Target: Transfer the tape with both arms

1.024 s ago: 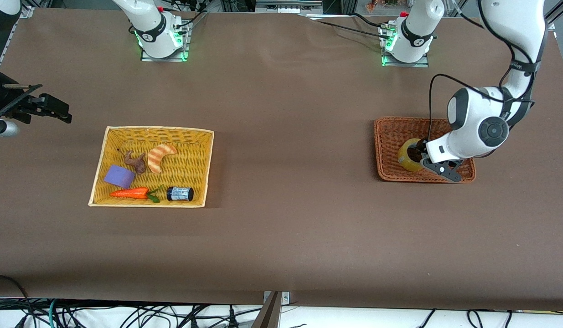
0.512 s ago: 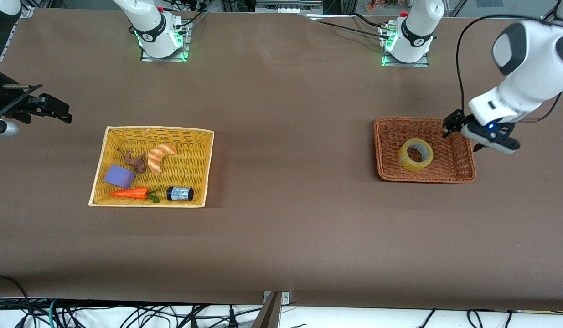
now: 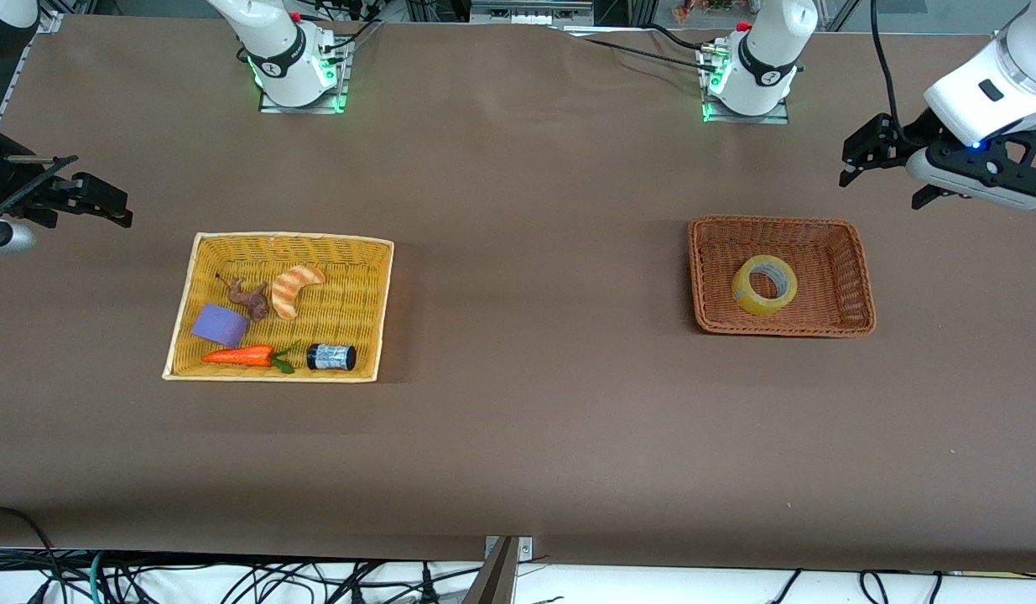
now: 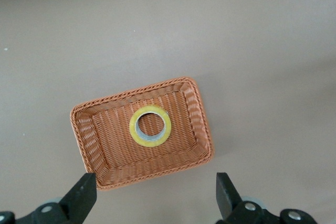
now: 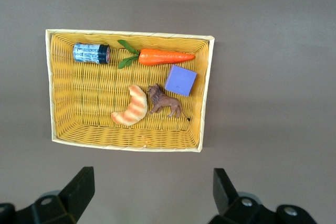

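**Kid:** Where is the tape (image 3: 765,286)?

**Me:** It sits in the brown basket (image 3: 853,277), near the middle, toward my left arm's end of the table. It lies almost flat, a bit tipped. Its hole faces up, and it is a round ring, so no side is longer.

**Kid:** Is your left gripper (image 3: 891,168) holding it?

**Me:** No. My left gripper hangs in the air over bare table, beside the basket. Its fingers (image 4: 81,198) are spread wide and hold nothing.

**Kid:** And the other one?

**Me:** My right gripper (image 3: 85,197) waits near the yellow basket (image 3: 383,277). Its fingers (image 5: 79,187) are wide apart too, with nothing between them.
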Available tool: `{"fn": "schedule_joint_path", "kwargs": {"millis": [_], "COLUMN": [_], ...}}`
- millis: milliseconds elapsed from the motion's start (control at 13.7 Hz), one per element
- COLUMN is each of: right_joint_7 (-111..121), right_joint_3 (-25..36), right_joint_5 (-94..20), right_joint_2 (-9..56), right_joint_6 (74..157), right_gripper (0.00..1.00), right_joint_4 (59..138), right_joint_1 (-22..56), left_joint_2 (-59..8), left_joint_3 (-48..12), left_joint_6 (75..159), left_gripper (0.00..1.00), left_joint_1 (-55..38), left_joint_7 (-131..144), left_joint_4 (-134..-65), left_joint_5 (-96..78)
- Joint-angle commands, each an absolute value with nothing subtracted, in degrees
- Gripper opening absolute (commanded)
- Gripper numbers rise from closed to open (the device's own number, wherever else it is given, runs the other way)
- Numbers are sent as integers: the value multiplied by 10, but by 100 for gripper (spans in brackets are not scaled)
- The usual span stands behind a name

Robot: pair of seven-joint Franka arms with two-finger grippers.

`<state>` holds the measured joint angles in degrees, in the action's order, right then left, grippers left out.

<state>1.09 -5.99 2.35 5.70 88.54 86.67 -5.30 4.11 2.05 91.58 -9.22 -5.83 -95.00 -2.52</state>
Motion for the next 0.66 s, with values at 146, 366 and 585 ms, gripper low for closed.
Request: {"fn": "schedule_joint_path", "kwargs": {"millis": [146,366,585], "right_joint_7": [6,6,6], "right_joint_3": [-62,-62,-62], "right_joint_5": [15,15,14], "right_joint_2": [56,57,56], "right_joint_6": [887,887,887], "right_gripper": [100,100,100], "right_joint_4": [864,864,864], "right_joint_1": [-57,-57,-57], "left_joint_2": [-25,-25,-62], "left_joint_3": [19,18,19], "left_joint_6": [889,888,888], "left_gripper": [100,100,100], "left_joint_1": [-83,-81,-81], "left_joint_7": [2,3,-1], "left_joint_4": [-863,-862,-864], "left_joint_5": [-36,-37,-36]}}
